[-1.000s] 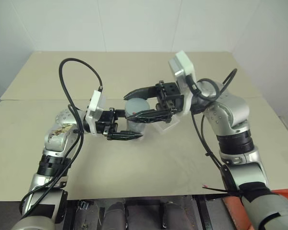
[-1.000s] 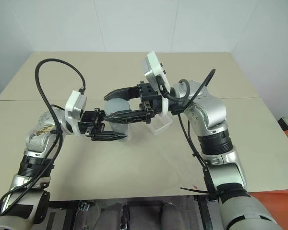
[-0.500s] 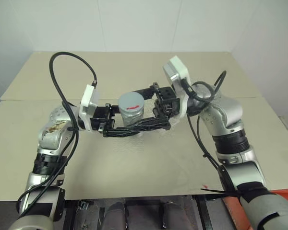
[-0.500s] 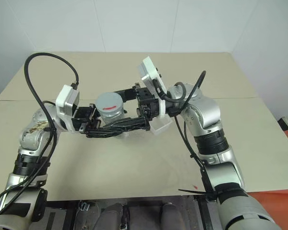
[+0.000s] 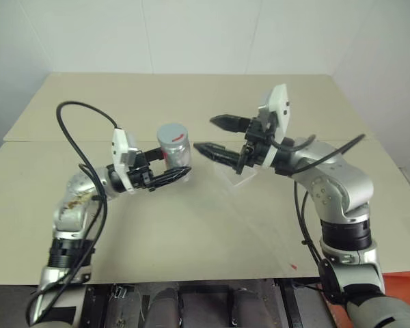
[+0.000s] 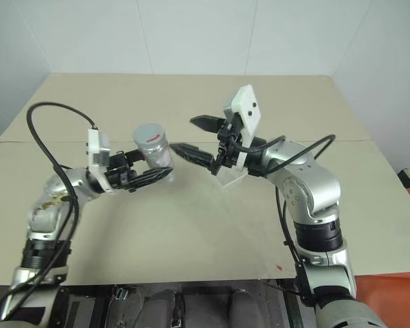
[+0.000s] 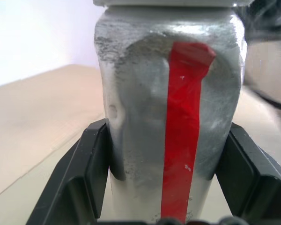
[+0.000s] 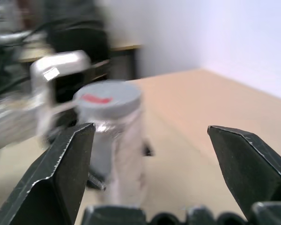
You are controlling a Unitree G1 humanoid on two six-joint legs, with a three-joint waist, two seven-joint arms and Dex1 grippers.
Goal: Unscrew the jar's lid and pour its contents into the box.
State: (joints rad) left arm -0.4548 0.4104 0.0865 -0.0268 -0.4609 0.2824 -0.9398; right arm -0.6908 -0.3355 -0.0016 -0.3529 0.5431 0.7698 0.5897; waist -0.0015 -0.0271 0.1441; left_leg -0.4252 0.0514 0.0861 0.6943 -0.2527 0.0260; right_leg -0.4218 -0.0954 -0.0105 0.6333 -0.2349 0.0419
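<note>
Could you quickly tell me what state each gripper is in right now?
Left gripper: shut on the jar, lid on.
Right gripper: open, holding nothing, beside the jar.

Jar (image 7: 168, 117): clear, frosted grey-white wall bearing one vertical red stripe; lid (image 5: 172, 133): flat grey, small red mark on top toward 4 o'clock. Box (image 5: 238, 176): colourless see-through plastic, pale edges faint against the beige table (image 5: 191, 225). Left gripper (image 5: 171, 175) and right gripper (image 5: 213, 137): black fingers (image 8: 61, 164), white camera blocks at the wrists, silver-grey arms with black cables; walls behind white.
</note>
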